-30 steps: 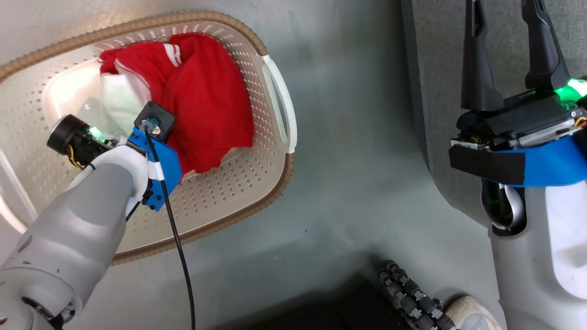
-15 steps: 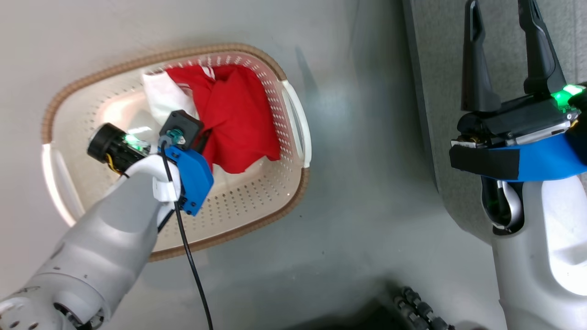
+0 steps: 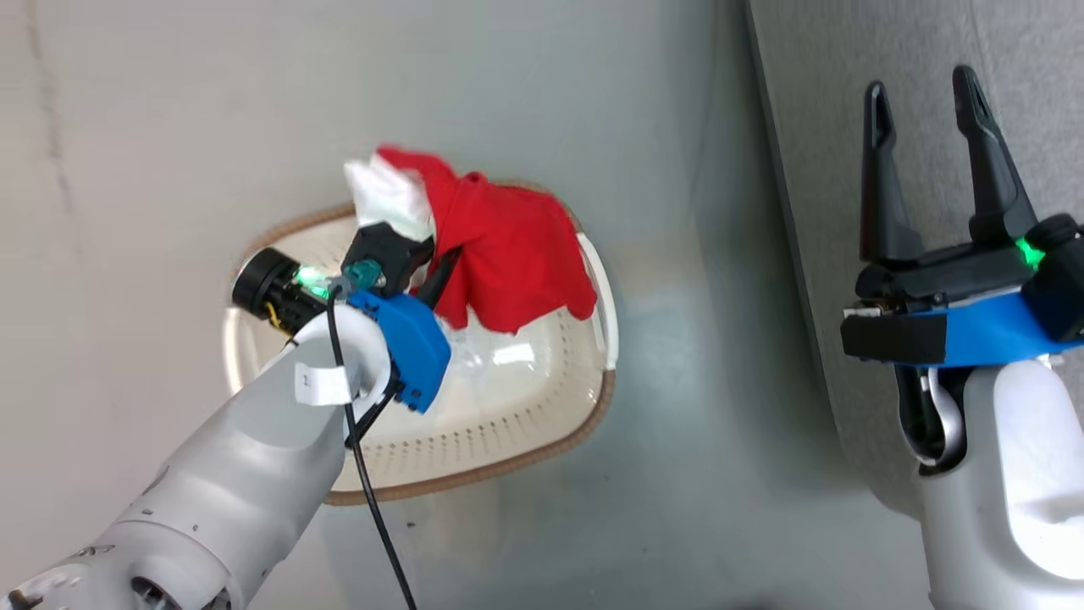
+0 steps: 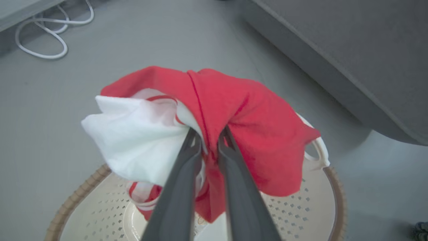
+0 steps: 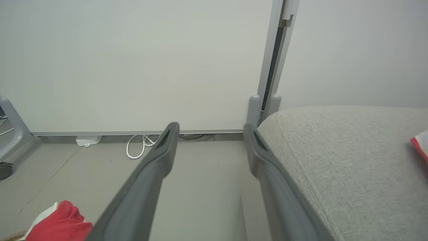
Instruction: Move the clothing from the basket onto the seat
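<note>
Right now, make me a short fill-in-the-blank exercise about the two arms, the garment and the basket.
1. The left fingers are ____ on the garment.
2. The right fingers stand ____, holding nothing.
3. The garment is red and ____.
4. Directly under the lifted garment sits the ____.

Missing words: shut; open; white; basket.

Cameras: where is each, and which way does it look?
Head view: on the head, looking down at the basket and seat; both arms show.
Left wrist view: from that wrist, along the left gripper shut on the clothing.
Right wrist view: from that wrist, past the open right gripper at wall and seat.
All share the clothing.
</note>
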Robot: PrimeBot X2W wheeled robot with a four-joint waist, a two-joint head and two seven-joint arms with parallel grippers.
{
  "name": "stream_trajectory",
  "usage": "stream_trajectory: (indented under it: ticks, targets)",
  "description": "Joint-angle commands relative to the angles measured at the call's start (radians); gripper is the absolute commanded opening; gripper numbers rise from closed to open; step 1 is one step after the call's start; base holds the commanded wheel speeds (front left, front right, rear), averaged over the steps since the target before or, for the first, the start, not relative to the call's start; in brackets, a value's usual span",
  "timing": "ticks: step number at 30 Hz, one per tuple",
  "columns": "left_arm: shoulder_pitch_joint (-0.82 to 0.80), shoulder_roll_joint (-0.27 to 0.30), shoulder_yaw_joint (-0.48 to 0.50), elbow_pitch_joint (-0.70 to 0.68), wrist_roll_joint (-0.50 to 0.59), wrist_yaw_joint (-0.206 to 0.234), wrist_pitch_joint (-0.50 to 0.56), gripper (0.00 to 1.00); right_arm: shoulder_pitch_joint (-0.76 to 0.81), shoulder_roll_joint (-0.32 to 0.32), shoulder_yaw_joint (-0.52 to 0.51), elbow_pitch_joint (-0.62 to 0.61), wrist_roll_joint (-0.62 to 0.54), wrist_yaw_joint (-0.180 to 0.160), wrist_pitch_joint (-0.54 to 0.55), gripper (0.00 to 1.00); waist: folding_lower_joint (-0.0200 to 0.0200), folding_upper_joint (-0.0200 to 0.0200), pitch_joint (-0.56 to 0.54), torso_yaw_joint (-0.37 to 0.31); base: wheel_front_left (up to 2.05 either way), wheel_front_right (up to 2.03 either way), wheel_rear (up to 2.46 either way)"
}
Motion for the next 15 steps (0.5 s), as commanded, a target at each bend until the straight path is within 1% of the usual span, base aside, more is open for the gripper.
stream_trajectory:
  ticks: [1, 4, 10, 15]
  targets:
    - [0.002, 0.005, 0.037, -0.031, 0.010, -0.001, -0.007, 0.00, 0.022, 0.000, -0.007, 0.007, -0.013, 0.000, -0.004, 1.00, 0.0001, 0.0000, -0.076, 0.048, 0.00, 0.00, 0.00]
    - [0.030, 0.013, 0.102, -0.080, 0.039, 0.001, -0.007, 0.00, 0.044, 0.000, -0.011, 0.017, -0.018, 0.000, -0.004, 1.00, 0.0001, 0.0000, -0.129, 0.063, 0.00, 0.00, 0.00]
    - [0.099, 0.025, 0.236, -0.184, 0.123, 0.017, -0.007, 0.00, 0.088, 0.000, -0.013, 0.035, -0.021, 0.000, -0.004, 1.00, 0.0001, 0.0000, -0.226, 0.078, 0.00, 0.00, 0.00]
    - [0.152, 0.021, 0.329, -0.257, 0.200, 0.020, -0.007, 0.00, 0.134, 0.000, -0.021, 0.052, -0.026, 0.000, -0.004, 1.00, 0.0001, 0.0000, -0.313, 0.085, 0.00, 0.00, 0.00]
